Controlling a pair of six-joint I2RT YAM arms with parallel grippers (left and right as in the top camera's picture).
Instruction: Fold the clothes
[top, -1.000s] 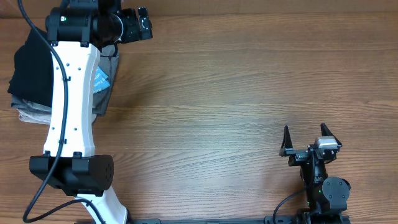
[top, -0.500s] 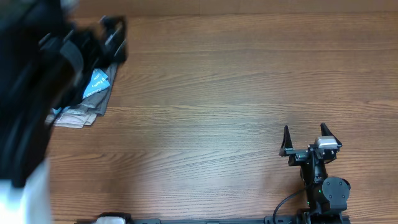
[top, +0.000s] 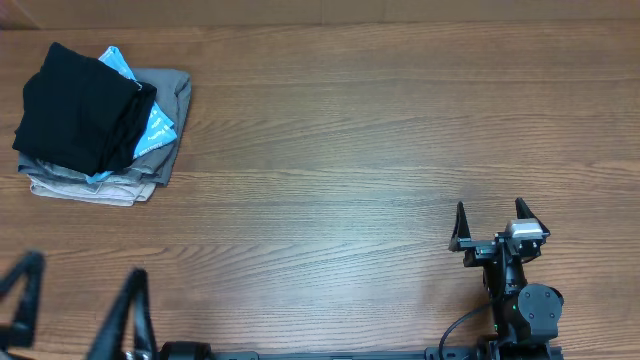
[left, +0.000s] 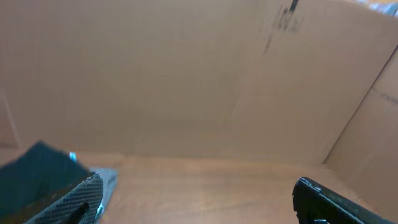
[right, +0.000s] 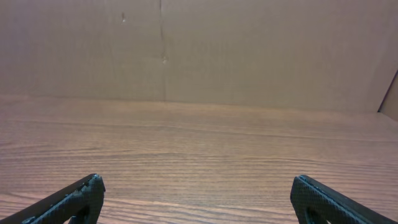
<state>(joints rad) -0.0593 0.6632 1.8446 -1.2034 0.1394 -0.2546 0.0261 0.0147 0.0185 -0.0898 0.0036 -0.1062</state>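
Observation:
The clothes, a black T-shirt (top: 80, 120), lie folded on top of a pile at the table's far left corner. In the left wrist view the black T-shirt (left: 31, 177) shows at the lower left, far ahead of the fingers. My left gripper (top: 87, 268) is blurred at the front left edge, well away from the pile and open with nothing between its fingers (left: 68, 202). My right gripper (top: 490, 207) stands open and empty near the front right, over bare wood; the right gripper (right: 196, 182) sees only table and the cardboard wall ahead.
Under the black shirt lie a light-blue patterned garment (top: 155, 125), a grey garment (top: 175, 95) and a beige one (top: 95, 188). A brown cardboard wall (right: 199, 50) closes the far side of the wooden table (top: 380, 130).
My left arm has drawn back from the pile at the far left to the front left edge. The black shirt now lies uncovered on the pile. The right arm has not moved.

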